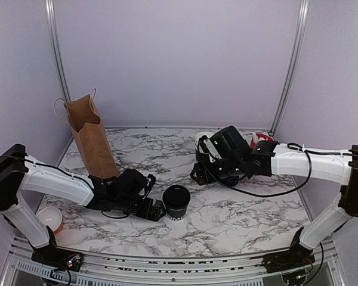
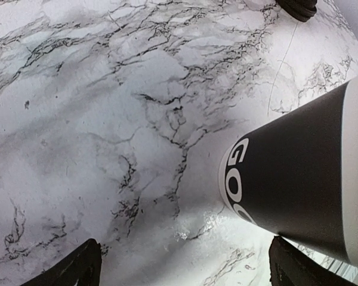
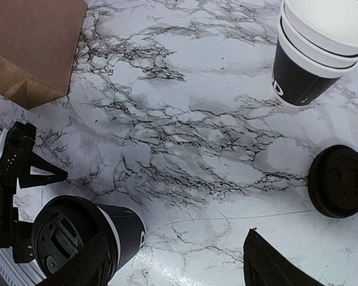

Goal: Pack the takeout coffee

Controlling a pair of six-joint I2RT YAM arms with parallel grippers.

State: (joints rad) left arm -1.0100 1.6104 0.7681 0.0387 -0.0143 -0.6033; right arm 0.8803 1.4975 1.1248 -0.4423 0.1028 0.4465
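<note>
Clearance: bare marble table (image 1: 244,221) through centre frame in the top view; brown paper bag (image 1: 88,138) stands upper left near the wall. Takeout coffee (image 1: 176,201), lidded and upright, sits lower centre, just beside the left gripper (image 1: 158,210). The right wrist view shows a loose lid (image 3: 339,180) at right, with stacked cups (image 3: 310,53) upper right. Left gripper is spread wide with the coffee by its right finger; contact unclear. Right gripper (image 3: 179,265) is parted, empty.

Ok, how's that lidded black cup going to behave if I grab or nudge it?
The lidded black paper cup tapers toward its base, so a high push would likely tip it. Its paper wall probably dents under a hard squeeze. The lid hides whether it is filled, so its weight is unknown.
</note>
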